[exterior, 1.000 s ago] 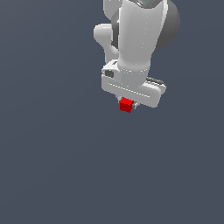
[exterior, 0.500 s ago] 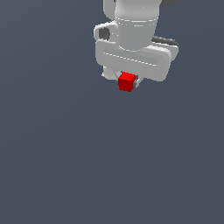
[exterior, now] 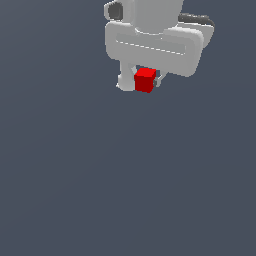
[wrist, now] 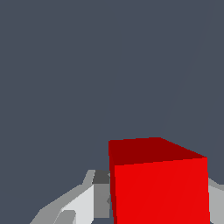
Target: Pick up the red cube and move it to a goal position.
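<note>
Fingers (exterior: 123,80) of our gripper (exterior: 140,81) pinch the red cube (exterior: 145,80) on opposite flat sides; we judge it light, rigid, possibly slippery.

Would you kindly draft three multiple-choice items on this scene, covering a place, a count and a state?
1. Where is the red cube?
A. between the end effector's fingers
B. lying on the grey surface, apart from the arm
C. on top of the arm's wrist

2. How many cubes show?
A. three
B. two
C. one

3. The end effector is
A. wide open, holding nothing
B. shut on the cube
C. out of view

Key: 1 A, a white finger flanks the cube on each side; 2 C, both views show a single red cube; 3 B, the wrist view has the fingers against the cube's sides.
</note>
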